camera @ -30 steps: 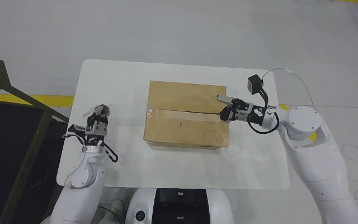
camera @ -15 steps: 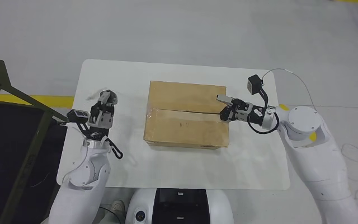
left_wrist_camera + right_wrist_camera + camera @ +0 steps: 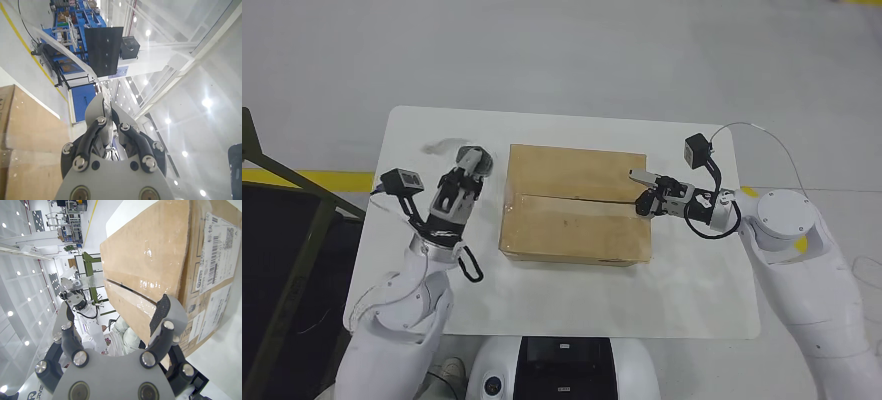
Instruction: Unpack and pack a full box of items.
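Unsealing step, by my read: box [image 3: 577, 205] sits mid-table [image 3: 432, 130], flaps [image 3: 577, 172] down, nothing unpacked yet.

L gripper [image 3: 470, 165] is just off the box's left end, raised, fingers pinched tight on a strip of clear tape [image 3: 104, 93]. In the R wrist view the strip runs from that gripper to the box's left edge; can't tell if it's stuck there or only passes in front.

R gripper [image 3: 644, 190] is at the box's right end, by the seam [image 3: 577, 198]. Jaws spread wide, nothing held. One pad [image 3: 160, 313] lies at the top edge near the seam, the other hangs in air above the box top. Looks like bracing, not grasping.

Glossy film shows on the box top near the seam, so some tape prob. remains.

Next, IMO:
- L carries the strip rightward, over the box, then drops it.
- R backs away from the box to the right.
- Then flaps get lifted, near one first or far one, either works.

Risk: tape clings to L's fingers on release.

Writing: white labels [image 3: 217, 262] on the box's right end face, w/ barcodes, a QR-type square and small print. A few small handling symbols lower down. On the left end only a bit of dark print shows at the edge, too little to make out.
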You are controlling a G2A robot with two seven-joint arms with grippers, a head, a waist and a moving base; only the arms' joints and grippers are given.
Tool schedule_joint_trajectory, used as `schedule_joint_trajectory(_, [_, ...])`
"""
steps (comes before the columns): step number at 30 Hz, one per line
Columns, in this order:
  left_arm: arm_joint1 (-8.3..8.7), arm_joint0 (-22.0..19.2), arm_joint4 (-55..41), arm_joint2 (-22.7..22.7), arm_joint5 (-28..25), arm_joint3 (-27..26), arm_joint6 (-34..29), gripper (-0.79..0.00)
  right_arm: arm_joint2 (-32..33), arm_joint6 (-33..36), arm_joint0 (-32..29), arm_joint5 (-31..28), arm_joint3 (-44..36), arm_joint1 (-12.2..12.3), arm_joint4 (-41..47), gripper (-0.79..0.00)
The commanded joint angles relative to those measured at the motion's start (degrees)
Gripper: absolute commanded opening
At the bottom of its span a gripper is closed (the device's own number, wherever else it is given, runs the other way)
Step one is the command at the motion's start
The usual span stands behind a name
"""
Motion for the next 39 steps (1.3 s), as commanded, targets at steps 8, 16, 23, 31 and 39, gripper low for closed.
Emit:
schedule_joint_trajectory(8, [-0.39, -1.71, 7.08, 6.36, 2.76, -0.22, -1.21, -0.785, 0.0, 0.0, 0.0, 0.0, 0.0, 0.0, 0.0, 0.0])
schedule_joint_trajectory(16, [-0.39, -1.71, 7.08, 6.36, 2.76, -0.22, -1.21, -0.785, 0.0, 0.0, 0.0, 0.0, 0.0, 0.0, 0.0, 0.0])
schedule_joint_trajectory(23, [-0.39, -1.71, 7.08, 6.36, 2.76, -0.22, -1.21, -0.785, 2.18, 0.08, -1.39, -1.31, -0.22, 0.23, 2.63, 0.0])
schedule_joint_trajectory(31, [-0.77, -5.18, 12.05, 10.91, 7.59, 0.11, -2.69, -0.785, 6.57, 1.91, -3.6, -2.81, -1.17, 1.04, 4.11, 0.0])
schedule_joint_trajectory(39, [-1.51, -11.76, 18.32, 16.71, 15.13, 3.39, -3.69, -0.785, 10.27, 2.27, -6.03, -4.3, -1.22, 1.62, 6.1, 0.0])
